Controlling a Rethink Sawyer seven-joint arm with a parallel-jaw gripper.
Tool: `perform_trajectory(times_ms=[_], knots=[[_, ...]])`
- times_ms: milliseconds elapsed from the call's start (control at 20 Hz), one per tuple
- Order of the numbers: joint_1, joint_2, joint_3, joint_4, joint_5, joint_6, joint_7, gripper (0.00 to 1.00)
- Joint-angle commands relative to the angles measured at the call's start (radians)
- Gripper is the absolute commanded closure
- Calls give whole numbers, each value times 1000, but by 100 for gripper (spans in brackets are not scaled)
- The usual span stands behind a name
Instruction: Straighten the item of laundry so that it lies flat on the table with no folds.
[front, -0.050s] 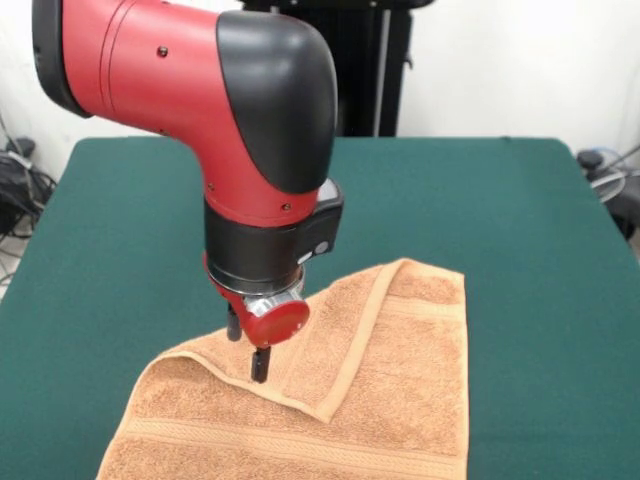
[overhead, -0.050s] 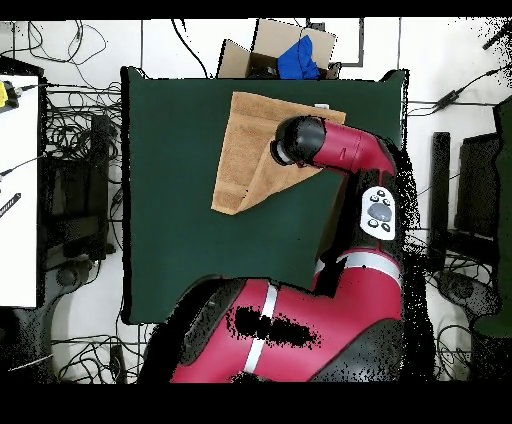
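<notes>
**Orange-tan towel half folded under the claw**

Terry-cloth towel (front, -0.050s: 390, 390) sits on the green table (front, -0.050s: 520, 230), right at the edge nearest the front camera, so part of it runs out of the bottom of that view. It isn't flat: one corner is folded over diagonally, and the fold edge with its woven border band runs from just below the claw up and away to the claw's right in the front view. More border bands show along the lower part of the towel. From overhead the towel (overhead, -0.050s: 248, 150) lies against the table's top edge, with the folded flap coming to a point on the side toward the robot's base.

Claw (front, -0.050s: 259, 368) points straight down and its dark tips touch or nearly touch the folded flap, beside the fold edge. The fingers are spread, since the tips read as two separate dark stubs. Overhead, the arm's head (overhead, -0.050s: 300, 140) covers that spot completely.

No readable writing or labels anywhere on the towel or arm.

Beyond the table's towel edge, overhead, there's a cardboard box (overhead, -0.050s: 262, 45) with something blue (overhead, -0.050s: 300, 58) in it, and cables (overhead, -0.050s: 70, 100) on the floor.
</notes>
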Motion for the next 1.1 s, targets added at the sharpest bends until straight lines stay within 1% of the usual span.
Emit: perform_trajectory(times_ms=[50,200,650,1100], knots=[[6,63,56,29,-5,-9,34,0],[12,71,47,17,-3,-9,51,0],[55,142,15,-37,16,-64,156,0],[76,185,24,-67,47,-85,204,0]])
